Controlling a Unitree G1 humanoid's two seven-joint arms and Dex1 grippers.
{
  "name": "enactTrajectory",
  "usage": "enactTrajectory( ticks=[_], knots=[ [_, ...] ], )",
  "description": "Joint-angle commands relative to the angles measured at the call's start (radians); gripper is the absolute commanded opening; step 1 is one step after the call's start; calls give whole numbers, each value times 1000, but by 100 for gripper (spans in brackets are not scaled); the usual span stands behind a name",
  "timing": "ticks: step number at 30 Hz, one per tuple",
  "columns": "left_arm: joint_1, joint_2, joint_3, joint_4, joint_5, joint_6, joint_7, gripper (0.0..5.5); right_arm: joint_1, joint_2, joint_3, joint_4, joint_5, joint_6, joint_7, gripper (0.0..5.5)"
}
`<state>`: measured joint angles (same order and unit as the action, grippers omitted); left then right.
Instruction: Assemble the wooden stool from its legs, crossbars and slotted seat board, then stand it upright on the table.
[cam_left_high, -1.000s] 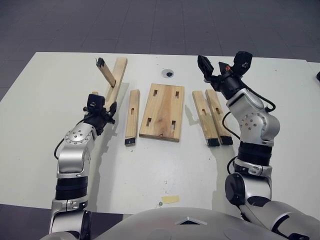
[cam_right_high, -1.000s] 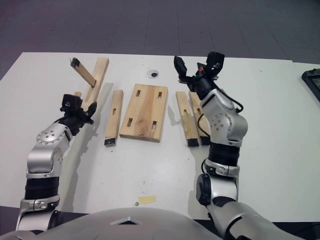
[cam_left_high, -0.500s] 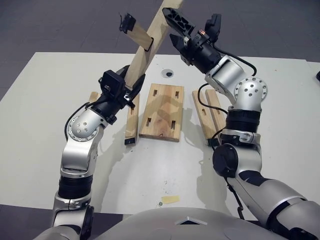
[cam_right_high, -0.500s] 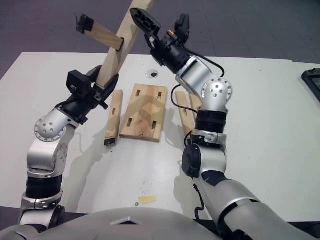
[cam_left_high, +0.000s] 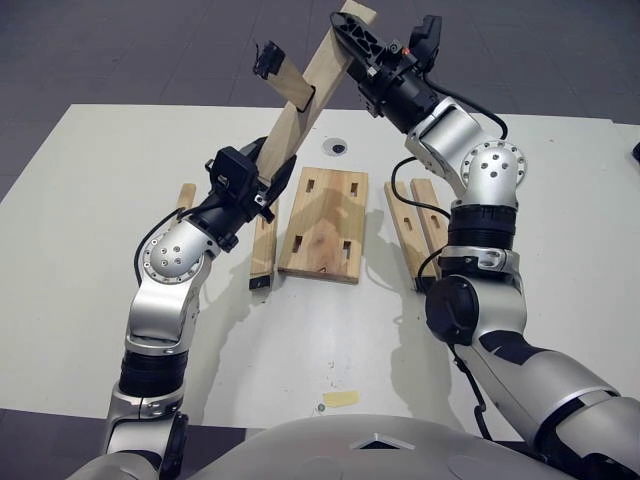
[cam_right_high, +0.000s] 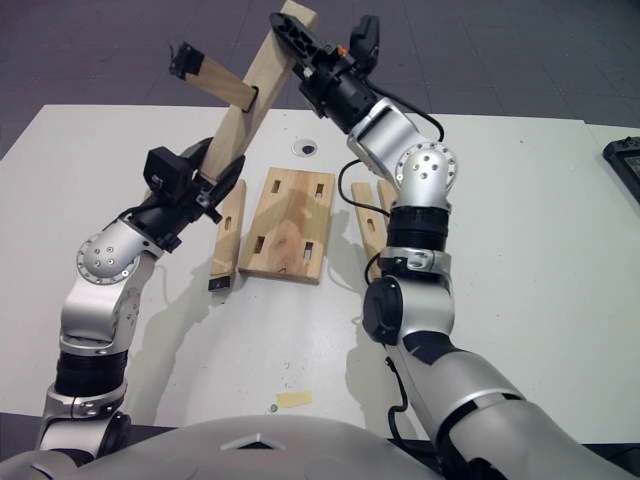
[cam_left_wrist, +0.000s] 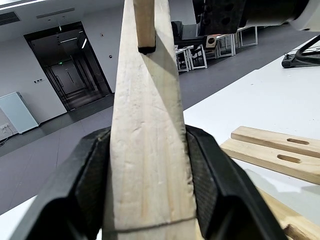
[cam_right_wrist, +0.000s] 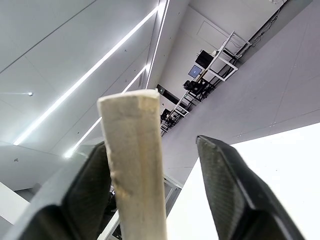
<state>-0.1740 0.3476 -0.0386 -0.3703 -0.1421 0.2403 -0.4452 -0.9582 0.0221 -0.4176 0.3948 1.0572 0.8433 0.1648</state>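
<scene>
Leg (cam_left_high: 288, 130) aloft | left tool (cam_left_high: 252, 178) clamps base | right tool (cam_left_high: 392, 40) straddles top

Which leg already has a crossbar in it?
The leg held aloft in the left claw; a crossbar juts from it. The other three lie bare on the table.

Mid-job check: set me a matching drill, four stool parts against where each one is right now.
Parts:
1. seat board
2. lifted leg
3. crossbar
4. leg pair

Places:
A. stuck in the lifted leg's slot
B. flat on the table, right of the seat board
C. flat at mid-table, slots up
D. tilted in the air, clamped in the left claw

Pairs: 1-C, 2-D, 3-A, 4-B.
</scene>
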Motion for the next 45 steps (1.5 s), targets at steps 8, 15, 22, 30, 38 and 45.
enactTrajectory(
  ticks=[8,15,22,30,38,45],
  knots=[
    [-35,10,-10,32,22,-35,-6,204,-20,-10,14,18,-4,59,-26,115],
    [-40,7,-19,51,39,-48,5,240,17,-8,16,-50,-2,75,-56,115],
    [-56,-1,-38,69,24,-27,-21,353,53,7,30,-138,-36,5,-68,101],
    [128,125,-8,66,20,13,-124,504,106,-72,53,-343,-262,-226,-144,101],
    [-37,-117,323,91,-154,63,286,540,418,-156,34,-750,-168,26,-289,101],
    [-218,-225,427,152,-233,12,487,540,540,-48,-60,-815,151,71,-572,101]
  ],
)
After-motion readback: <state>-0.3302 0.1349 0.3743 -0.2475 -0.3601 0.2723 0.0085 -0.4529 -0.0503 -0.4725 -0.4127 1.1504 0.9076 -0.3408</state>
